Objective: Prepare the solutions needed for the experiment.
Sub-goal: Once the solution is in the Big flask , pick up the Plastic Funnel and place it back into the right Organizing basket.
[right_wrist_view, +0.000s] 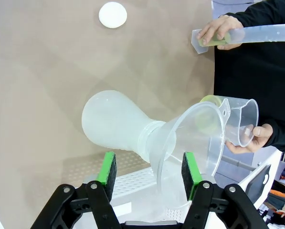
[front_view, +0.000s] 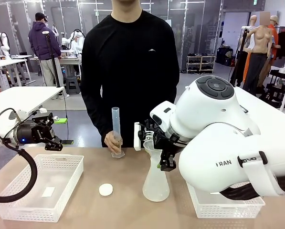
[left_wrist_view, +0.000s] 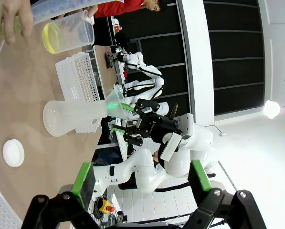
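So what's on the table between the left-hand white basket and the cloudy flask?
A small white disc, lying flat on the tabletop between the basket and the flask, touching neither; the front view shows it.

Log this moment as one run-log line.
left end effector: open | right end effector: around funnel in flask, grip unclear | person: holds beaker of yellow-green solution, steadies cylinder | stopper: on table

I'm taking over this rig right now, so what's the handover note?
Left gripper: open, empty, near the left basket.
Right gripper: open at the funnel, which sits in the flask.
Person: one hand steadies the cylinder, the other hand holds the beaker of yellow-green liquid.
Done: funnel in place.
To do: pouring; flask looks empty, stopper lies on the table.
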`<state>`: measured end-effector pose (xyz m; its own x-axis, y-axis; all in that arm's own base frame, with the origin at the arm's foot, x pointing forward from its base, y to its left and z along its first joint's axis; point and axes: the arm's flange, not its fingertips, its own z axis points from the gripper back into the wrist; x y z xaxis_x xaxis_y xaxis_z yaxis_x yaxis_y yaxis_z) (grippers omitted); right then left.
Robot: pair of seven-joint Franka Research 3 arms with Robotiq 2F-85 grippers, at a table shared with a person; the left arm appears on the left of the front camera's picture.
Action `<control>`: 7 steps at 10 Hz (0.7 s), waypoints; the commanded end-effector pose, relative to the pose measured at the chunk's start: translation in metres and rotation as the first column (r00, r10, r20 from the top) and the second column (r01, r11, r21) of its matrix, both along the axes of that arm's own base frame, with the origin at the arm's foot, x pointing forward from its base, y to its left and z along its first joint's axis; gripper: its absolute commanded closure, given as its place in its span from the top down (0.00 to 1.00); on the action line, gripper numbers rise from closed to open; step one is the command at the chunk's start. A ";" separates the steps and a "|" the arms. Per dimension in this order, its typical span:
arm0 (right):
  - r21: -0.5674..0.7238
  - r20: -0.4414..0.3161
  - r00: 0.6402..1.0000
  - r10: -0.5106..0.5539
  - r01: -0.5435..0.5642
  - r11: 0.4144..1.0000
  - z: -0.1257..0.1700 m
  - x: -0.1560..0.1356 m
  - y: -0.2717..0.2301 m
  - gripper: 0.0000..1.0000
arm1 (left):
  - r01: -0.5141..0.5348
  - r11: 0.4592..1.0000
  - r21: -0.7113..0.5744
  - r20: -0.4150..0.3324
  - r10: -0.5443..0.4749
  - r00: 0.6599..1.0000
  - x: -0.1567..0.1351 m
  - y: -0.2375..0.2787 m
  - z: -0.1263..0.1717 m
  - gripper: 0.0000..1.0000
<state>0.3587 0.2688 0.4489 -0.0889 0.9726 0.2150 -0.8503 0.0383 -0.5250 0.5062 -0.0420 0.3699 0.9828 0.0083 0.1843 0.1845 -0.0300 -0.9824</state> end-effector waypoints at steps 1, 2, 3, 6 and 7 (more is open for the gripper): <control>0.010 0.005 1.000 0.005 -0.005 1.000 0.001 -0.001 0.001 0.69 | 0.003 1.000 0.004 0.006 -0.003 1.000 0.000 0.000 0.003 1.00; 0.000 0.000 1.000 0.000 0.000 1.000 0.000 0.000 0.000 0.70 | 0.003 1.000 0.004 0.006 -0.003 1.000 0.000 0.000 0.003 1.00; -0.016 0.040 0.999 -0.021 0.022 1.000 0.012 -0.008 -0.005 0.70 | 0.003 1.000 0.004 0.006 -0.003 1.000 0.000 0.000 0.003 1.00; 0.019 0.110 0.980 -0.164 0.162 0.987 0.031 -0.006 -0.035 0.70 | 0.003 1.000 0.004 0.006 -0.003 1.000 0.000 0.000 0.003 1.00; 0.059 0.125 0.971 -0.202 0.196 0.979 0.035 -0.005 -0.047 0.70 | 0.003 1.000 0.004 0.006 -0.003 1.000 0.000 0.000 0.003 1.00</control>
<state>0.3625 0.2257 0.4910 0.0214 0.9734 0.2283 -0.7816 0.1587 -0.6032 0.5063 -0.0419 0.3699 0.9828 0.0084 0.1843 0.1845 -0.0300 -0.9824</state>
